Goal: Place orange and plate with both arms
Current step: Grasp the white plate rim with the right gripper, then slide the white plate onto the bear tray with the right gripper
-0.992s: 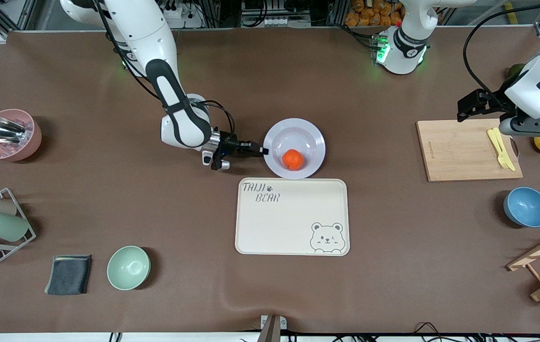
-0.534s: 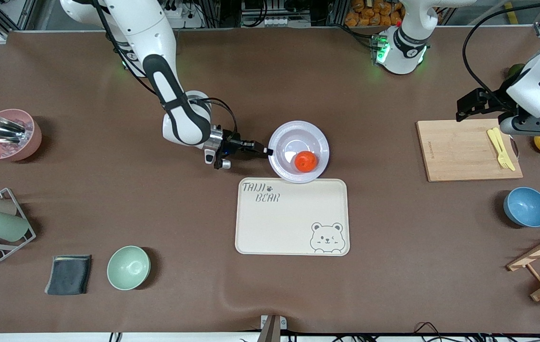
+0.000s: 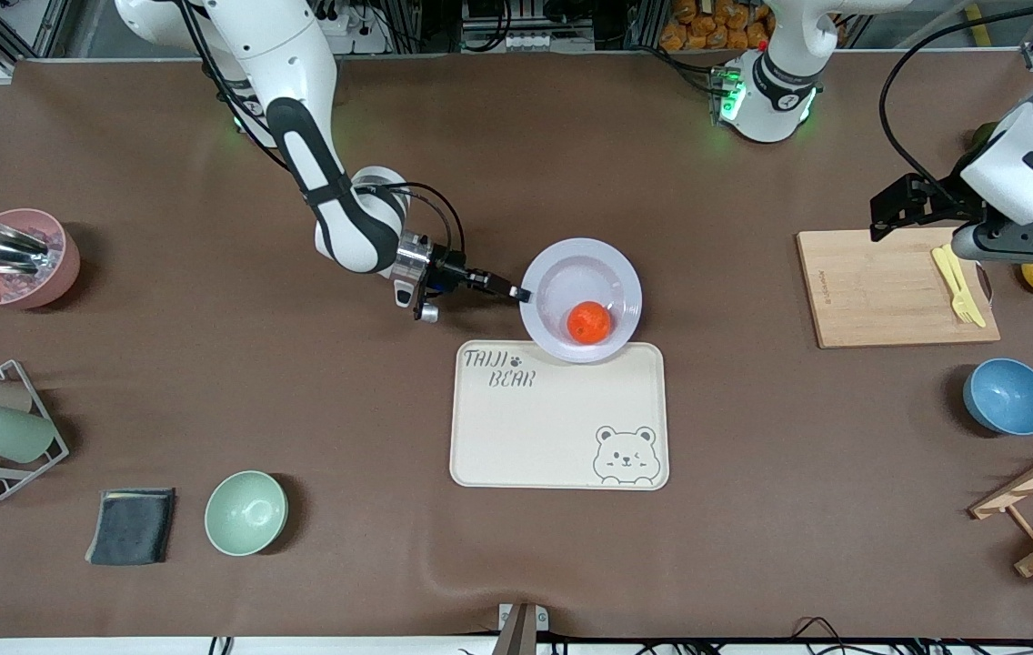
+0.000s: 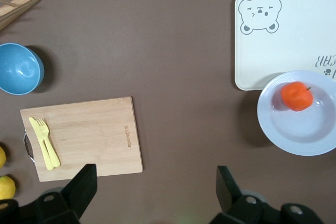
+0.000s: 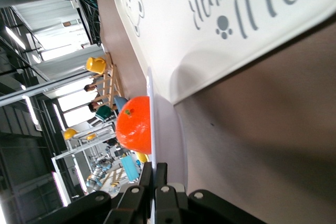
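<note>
My right gripper (image 3: 520,294) is pinched on the plate (image 3: 612,268) rim; the plate hangs partly over the bear tray (image 3: 558,428) edge, the orange (image 3: 588,322) sitting in it. I'd carry it level and slow, since the round, glossy fruit can roll on smooth plastic. My left gripper (image 4: 157,182) waits, jaws wide, above the cutting board (image 3: 880,291).

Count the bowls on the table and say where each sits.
3. A pink bowl holding a metal scoop sits at the right arm's end; a green bowl sits beside the grey cloth; a blue bowl is nearer the camera than the cutting board.
</note>
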You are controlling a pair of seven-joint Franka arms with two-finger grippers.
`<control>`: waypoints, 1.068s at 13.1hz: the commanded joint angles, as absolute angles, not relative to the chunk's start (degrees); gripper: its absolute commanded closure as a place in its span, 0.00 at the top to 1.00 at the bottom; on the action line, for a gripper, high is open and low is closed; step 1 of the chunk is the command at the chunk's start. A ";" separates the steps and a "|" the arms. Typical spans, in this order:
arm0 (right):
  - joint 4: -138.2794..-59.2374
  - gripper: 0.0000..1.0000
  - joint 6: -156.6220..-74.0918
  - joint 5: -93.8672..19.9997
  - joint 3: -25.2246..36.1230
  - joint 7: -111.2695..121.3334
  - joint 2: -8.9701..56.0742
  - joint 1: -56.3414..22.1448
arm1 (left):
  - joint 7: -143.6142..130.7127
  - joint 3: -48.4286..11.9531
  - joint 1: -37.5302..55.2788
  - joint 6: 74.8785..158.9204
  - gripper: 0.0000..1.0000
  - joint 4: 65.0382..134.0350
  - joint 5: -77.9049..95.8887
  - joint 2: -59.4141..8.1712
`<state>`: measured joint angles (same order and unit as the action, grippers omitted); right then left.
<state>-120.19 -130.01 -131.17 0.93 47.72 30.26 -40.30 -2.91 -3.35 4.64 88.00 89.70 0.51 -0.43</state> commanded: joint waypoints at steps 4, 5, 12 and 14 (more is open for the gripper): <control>-112.96 0.00 -133.40 -135.79 1.49 47.28 31.36 -38.06 | -2.81 -4.04 4.31 88.15 1.00 88.95 -0.97 -0.79; -110.33 0.00 -135.33 -135.70 1.49 47.63 33.03 -37.53 | -2.81 -4.04 4.39 88.24 1.00 88.95 -0.97 -0.79; -98.61 0.00 -139.13 -135.00 2.81 52.47 43.86 -36.39 | -2.81 -4.04 4.22 88.68 1.00 88.95 -0.97 -1.14; -98.70 0.00 -139.31 -135.00 2.81 52.38 43.86 -36.30 | -2.81 -4.04 4.31 88.68 1.00 88.95 -0.97 -1.14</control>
<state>-100.27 -138.74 -134.36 3.19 51.27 43.48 -36.80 -2.91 -3.43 4.62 88.51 89.71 0.31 -0.85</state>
